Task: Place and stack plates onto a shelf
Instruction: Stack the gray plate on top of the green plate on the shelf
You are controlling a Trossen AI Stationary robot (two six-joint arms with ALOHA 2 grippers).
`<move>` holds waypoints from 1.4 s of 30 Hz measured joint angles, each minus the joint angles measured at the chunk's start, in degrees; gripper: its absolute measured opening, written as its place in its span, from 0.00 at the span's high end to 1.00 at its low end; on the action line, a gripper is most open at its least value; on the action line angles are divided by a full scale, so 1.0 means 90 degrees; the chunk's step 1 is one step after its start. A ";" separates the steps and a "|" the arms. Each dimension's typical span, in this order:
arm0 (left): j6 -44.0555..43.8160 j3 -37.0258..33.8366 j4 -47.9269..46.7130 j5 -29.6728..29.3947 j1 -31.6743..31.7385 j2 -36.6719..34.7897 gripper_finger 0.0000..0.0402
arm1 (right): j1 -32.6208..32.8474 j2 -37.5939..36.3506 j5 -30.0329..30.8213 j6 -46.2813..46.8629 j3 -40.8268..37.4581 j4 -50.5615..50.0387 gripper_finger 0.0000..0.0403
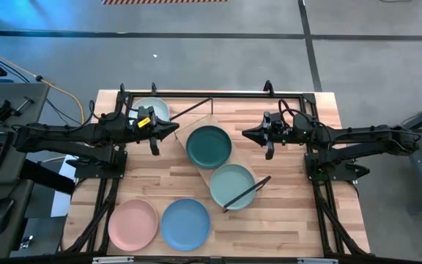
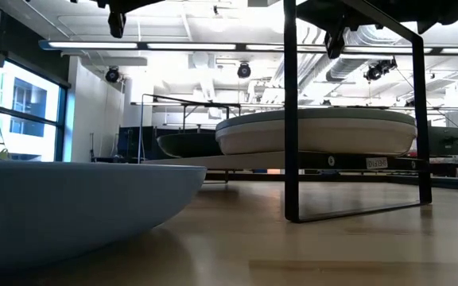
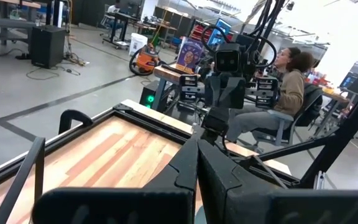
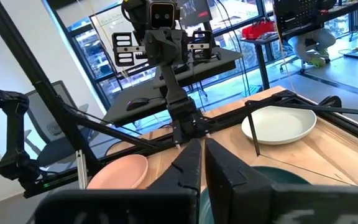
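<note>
2 plates lie on the shelf [image 1: 212, 155]; both grippers hang above the table with fingers pressed together, holding nothing.

The shelf sits diagonally at mid-table; the dark teal plate [image 1: 209, 145] rests on its end nearer the table's far edge, the sage green plate [image 1: 232, 185] on its other end, just beside the teal one; a pale mint plate [image 1: 152, 110] lies off the shelf toward the far left corner, close to the left gripper [image 1: 173, 128]; the pink plate [image 1: 132, 224] and light blue plate [image 1: 185, 224] sit side by side on the tabletop [image 1: 284, 220], between the shelf and the table's near edge; the left gripper hovers just left of the teal plate, the right gripper [image 1: 246, 133] just right of it, both closed and empty; beyond the table, the left wrist view shows a seated person [image 3: 278, 93].
</note>
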 joint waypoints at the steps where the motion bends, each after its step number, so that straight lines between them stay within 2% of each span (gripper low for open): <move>1: 0.0000 0.0000 0.0000 -0.0002 0.0000 0.0000 1.00 | 0.0000 0.0000 -0.0002 0.0012 0.0002 0.0000 0.99; 5: -0.0226 0.0000 0.0004 -0.0023 0.0000 0.0000 1.00 | 0.0000 0.0000 -0.0015 0.0031 0.0002 0.0000 1.00; 10: -0.0685 0.0151 -0.0294 -0.0964 0.0198 0.0005 0.98 | 0.0000 0.0000 -0.0015 0.0050 0.0002 0.0000 1.00; 12: -0.0627 0.0478 -0.0910 -0.1170 0.0470 0.0065 0.94 | 0.0000 0.0000 -0.0015 0.0137 0.0002 0.0000 1.00; 15: -0.0622 0.1133 -0.2434 -0.1189 0.1124 0.0288 0.87 | 0.0000 0.0001 -0.0015 0.0220 0.0002 -0.0047 1.00; 19: -0.0417 0.1839 -0.4213 -0.1016 0.2239 0.0736 0.75 | 0.0000 0.0002 -0.0015 0.0249 0.0005 -0.0150 1.00; 21: -0.0424 0.1953 -0.4865 -0.0930 0.2801 0.0961 0.70 | 0.0000 0.0002 -0.0015 0.0362 0.0006 -0.0241 1.00; 26: -0.0659 0.1987 -0.6234 -0.0142 0.3847 0.1477 0.59 | 0.0000 0.0002 -0.0024 0.0664 0.0007 -0.0490 1.00; 32: -0.0598 0.1987 -0.7123 -0.0041 0.4357 0.1975 0.55 | 0.0000 0.0002 -0.0029 0.0709 0.0007 -0.0616 1.00; 38: 0.0963 0.1987 -0.7174 0.0537 0.4552 0.2521 0.56 | 0.0000 0.0002 -0.0034 0.0637 0.0007 -0.0625 1.00; 42: 0.1473 0.1984 -0.7328 0.0873 0.4540 0.3057 0.56 | 0.0000 0.0002 -0.0034 0.0604 0.0007 -0.0698 1.00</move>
